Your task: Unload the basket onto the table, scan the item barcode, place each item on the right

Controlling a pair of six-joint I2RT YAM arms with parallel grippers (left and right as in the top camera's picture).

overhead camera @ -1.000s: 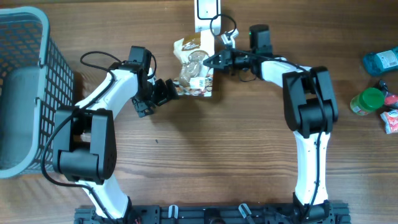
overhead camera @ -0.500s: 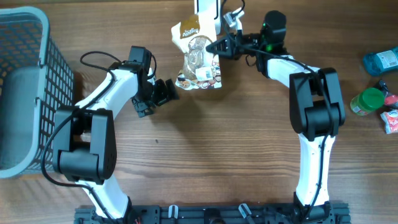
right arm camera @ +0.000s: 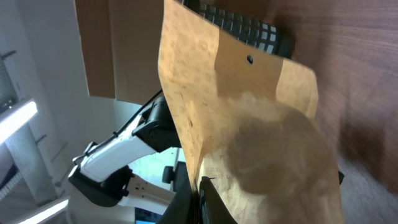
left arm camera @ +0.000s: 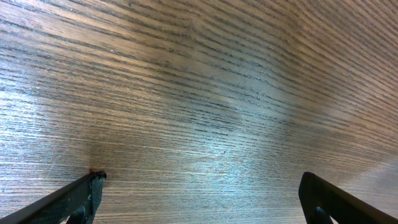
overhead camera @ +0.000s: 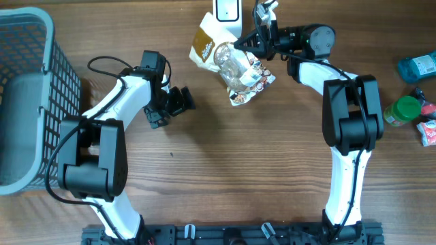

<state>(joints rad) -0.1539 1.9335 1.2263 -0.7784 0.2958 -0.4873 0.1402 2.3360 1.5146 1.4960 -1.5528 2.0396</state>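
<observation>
The snack bag (overhead camera: 235, 68) is hanging slantwise just in front of the white scanner (overhead camera: 227, 10), its brown top corner lying nearest the scanner and its printed end pointing away toward the robot's right. The right gripper (overhead camera: 255, 42) is pinching the bag's edge with its fingers pressed together on it, just to the right of the scanner; in the right wrist view the bag's brown back (right arm camera: 249, 143) is filling about a third of the picture. The right arm is stretching from its base far up toward the scanner, its forearm bending in sideways from the right. The left arm is bending at the elbow and stopping well short of the scanner, to its left, where the left gripper (overhead camera: 185, 101) is hovering over bare wood with its fingers (left arm camera: 74, 199) spread wide, touching nothing. One table (overhead camera: 225, 170) is bearing one grey basket (overhead camera: 27, 20) far left of the scanner, two arms, one bag, and three small goods far right of it: a blue pack (overhead camera: 417, 66), a green-lidded jar (overhead camera: 403, 110) and a red packet (overhead camera: 429, 129).
</observation>
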